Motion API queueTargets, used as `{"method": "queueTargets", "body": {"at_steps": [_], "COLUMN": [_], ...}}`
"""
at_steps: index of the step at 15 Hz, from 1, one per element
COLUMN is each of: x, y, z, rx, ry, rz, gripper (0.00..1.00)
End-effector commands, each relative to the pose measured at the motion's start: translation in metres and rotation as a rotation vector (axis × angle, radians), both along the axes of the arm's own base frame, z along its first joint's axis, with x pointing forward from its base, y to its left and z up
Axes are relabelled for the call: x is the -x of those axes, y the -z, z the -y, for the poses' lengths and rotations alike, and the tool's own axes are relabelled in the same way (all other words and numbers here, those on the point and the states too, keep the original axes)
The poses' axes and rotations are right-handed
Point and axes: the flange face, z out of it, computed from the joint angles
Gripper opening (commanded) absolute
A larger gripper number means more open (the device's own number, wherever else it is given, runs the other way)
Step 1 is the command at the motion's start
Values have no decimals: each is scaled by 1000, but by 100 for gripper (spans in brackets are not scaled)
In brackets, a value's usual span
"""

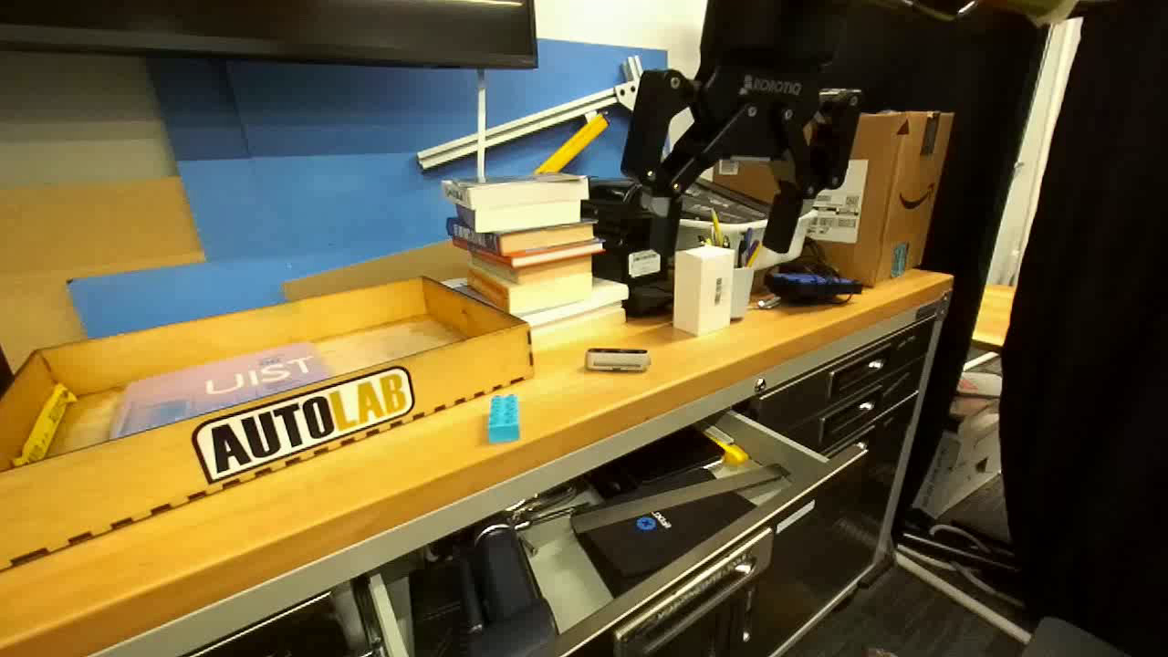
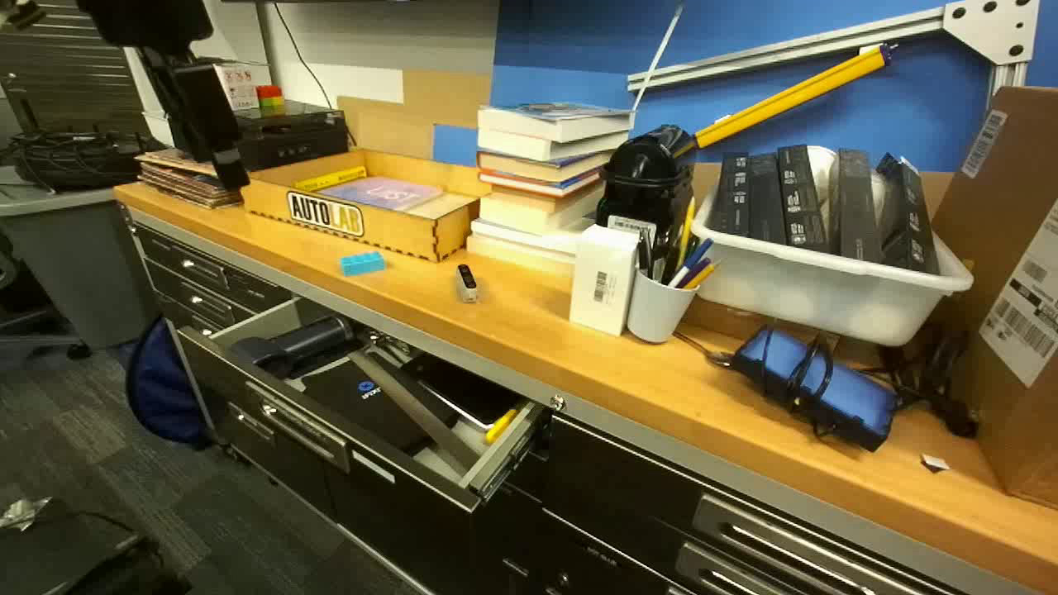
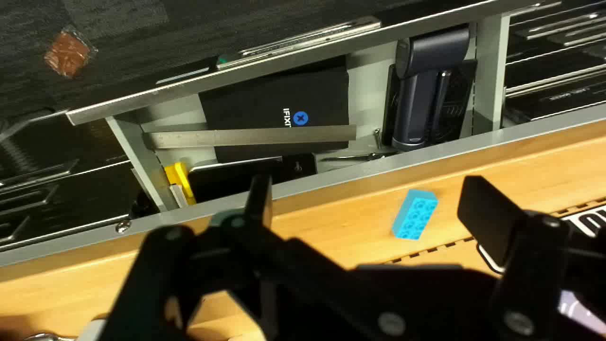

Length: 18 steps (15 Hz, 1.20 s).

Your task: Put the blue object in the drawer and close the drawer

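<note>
The blue object is a small light-blue studded brick, seen in both exterior views [image 1: 503, 420] [image 2: 362, 264]. It lies studs up on the wooden counter, between the wooden tray and the front edge. The drawer is pulled open below the counter edge in both exterior views [image 1: 776, 433] [image 2: 421, 502]. In the wrist view, the drawer [image 3: 180, 92] holds a black pouch, a metal ruler, dark devices and a yellow item. My gripper [image 1: 724, 239] [image 2: 219, 140] is open and empty, high above the counter. In the wrist view, the brick [image 3: 414, 215] shows below and between the gripper's fingers [image 3: 367, 189].
The wooden AUTOLAB tray [image 1: 474, 351] stands behind the brick. A small grey device [image 1: 618, 359], a book stack [image 2: 541, 182], a white box [image 2: 603, 281], a pen cup [image 2: 659, 310], a white bin [image 2: 826, 289] and a cardboard box [image 1: 890, 201] line the counter.
</note>
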Motion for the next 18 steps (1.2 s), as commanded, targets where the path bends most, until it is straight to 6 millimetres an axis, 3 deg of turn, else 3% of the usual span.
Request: {"method": "queueTargets", "body": {"at_steps": [1, 4, 15, 17, 18], "x": [0, 0, 0, -20, -40], "y": [-4, -14, -14, -19, -20], "z": [0, -1, -1, -3, -10], "rx": [-1, -3, -3, -2, 6], "ry": [-1, -2, -2, 2, -3], "rz": [7, 27, 28, 28, 10], "gripper": [100, 100, 100, 100, 100]}}
